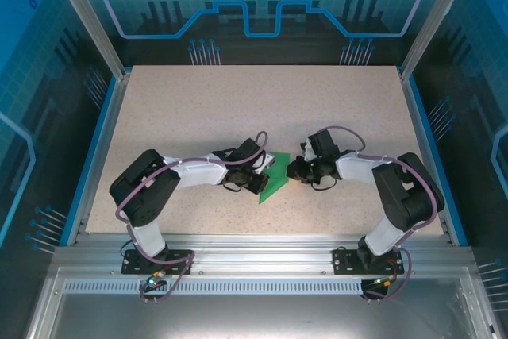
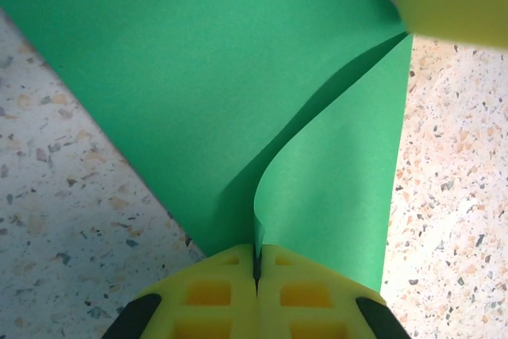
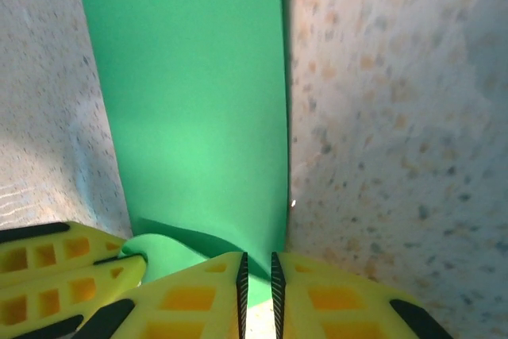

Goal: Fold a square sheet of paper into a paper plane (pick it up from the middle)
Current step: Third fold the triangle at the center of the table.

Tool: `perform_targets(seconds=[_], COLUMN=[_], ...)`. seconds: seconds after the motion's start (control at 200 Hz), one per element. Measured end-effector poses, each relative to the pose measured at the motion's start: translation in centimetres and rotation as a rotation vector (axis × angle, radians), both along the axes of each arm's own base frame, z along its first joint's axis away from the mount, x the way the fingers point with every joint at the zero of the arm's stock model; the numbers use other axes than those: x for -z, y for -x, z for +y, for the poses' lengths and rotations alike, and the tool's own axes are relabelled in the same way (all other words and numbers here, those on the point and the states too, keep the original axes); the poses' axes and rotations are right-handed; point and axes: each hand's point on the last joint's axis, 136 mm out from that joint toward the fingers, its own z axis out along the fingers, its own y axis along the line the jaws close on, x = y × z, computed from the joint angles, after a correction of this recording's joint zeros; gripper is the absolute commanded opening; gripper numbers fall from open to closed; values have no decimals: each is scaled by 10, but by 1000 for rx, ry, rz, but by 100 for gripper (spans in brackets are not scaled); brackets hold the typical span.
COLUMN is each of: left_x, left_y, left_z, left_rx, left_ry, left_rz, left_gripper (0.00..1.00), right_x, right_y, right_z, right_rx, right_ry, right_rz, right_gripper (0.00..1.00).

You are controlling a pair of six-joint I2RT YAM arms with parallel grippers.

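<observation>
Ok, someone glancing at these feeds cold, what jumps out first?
The bright green sheet of paper, in the middle of the speckled table between both arms. The left gripper is shut on a flap curling up off it; the right gripper, fingers almost together, sits at the sheet's other end.

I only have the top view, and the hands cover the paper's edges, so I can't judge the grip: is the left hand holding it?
Observer: Yes. The left hand is shut on one edge of the paper.
Operator: And the other one?
Observer: The right hand has its fingers nearly together at the paper's edge; I can't tell whether they pinch it.
Operator: Is the fold pressed down?
Observer: No, the flap the left hand holds stands up in a soft curve.
</observation>
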Motion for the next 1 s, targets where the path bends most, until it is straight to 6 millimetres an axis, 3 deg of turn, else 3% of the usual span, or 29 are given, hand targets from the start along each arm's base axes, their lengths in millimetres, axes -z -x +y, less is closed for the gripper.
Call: perform_targets(seconds=[0.145, 0.295, 0.45, 0.595, 1.0], left_x=[0, 0, 0, 0, 0], left_y=[0, 0, 1, 1, 1], left_z=[0, 0, 0, 0, -1], left_rx=[-14, -15, -15, -14, -13], left_ry=[6, 10, 12, 12, 18], left_rz=[10, 15, 17, 17, 23], left_gripper=[0, 0, 0, 0, 0], right_x=[-22, -39, -25, -17, 9], right_y=[1, 16, 42, 46, 42], right_z=[-1, 11, 33, 50, 46], right_rx=[2, -10, -31, -22, 55], right_ry=[-26, -72, -92, -93, -69], right_rz=[-53, -102, -53, -36, -6], right_gripper=[20, 19, 18, 18, 17])
